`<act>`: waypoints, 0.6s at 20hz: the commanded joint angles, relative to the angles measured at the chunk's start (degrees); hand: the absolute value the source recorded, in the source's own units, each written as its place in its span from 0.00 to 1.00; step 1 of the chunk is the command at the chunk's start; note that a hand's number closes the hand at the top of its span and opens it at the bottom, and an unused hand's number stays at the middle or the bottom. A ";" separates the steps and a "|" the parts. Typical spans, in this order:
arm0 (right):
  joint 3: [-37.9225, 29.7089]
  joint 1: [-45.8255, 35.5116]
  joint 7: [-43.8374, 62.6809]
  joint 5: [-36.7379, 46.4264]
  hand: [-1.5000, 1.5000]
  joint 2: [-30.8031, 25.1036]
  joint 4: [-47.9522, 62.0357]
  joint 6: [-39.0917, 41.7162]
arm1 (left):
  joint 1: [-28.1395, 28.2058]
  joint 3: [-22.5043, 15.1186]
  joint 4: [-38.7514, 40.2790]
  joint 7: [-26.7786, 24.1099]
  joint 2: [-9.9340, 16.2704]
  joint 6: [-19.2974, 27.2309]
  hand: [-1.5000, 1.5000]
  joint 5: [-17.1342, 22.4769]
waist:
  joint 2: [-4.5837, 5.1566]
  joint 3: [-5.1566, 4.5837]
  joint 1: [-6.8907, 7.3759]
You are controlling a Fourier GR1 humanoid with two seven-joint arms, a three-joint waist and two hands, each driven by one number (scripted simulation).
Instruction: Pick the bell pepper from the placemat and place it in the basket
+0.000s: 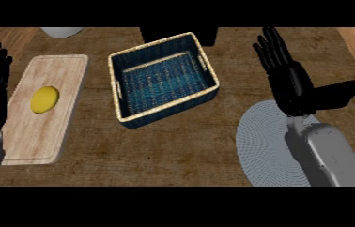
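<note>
On the wooden counter (208,141), right hand (281,64) open over placemat (263,146), bell pepper unseen: locate first, then lift toward basket (170,109).

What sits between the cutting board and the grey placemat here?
In the head view, the blue basket sits between the cutting board and placemat, on bare counter.

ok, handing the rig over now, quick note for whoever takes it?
Right hand: open, fingers straight, raised above the grey placemat, holding nothing.
Left hand: only a sliver at the left edge; its state cannot be told.
Basket: mid-counter, nothing inside.
Bell pepper: not visible anywhere; the right forearm hides part of the placemat, so it may sit under it.
Also there: cutting board with a yellow lemon.
Done: nothing yet. Left: find the pepper, pick it, put it in the basket.
</note>
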 commanded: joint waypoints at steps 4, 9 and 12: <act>-1.24 1.08 -6.03 -6.69 1.00 -4.17 -4.81 16.10 | 10.71 -8.01 4.35 6.25 -9.35 -3.95 0.50 4.01 | -0.90 -0.48 -2.45; 9.25 8.58 -14.17 -2.00 1.00 -8.12 -13.54 30.57 | 16.46 -12.32 7.47 10.30 -12.50 -9.23 0.50 7.64 | -1.54 -0.50 -3.82; 15.05 18.82 -21.97 14.02 0.00 -8.34 -17.82 23.91 | 16.73 -12.05 9.12 9.59 -12.79 -8.71 0.50 6.85 | -1.67 -0.54 -4.70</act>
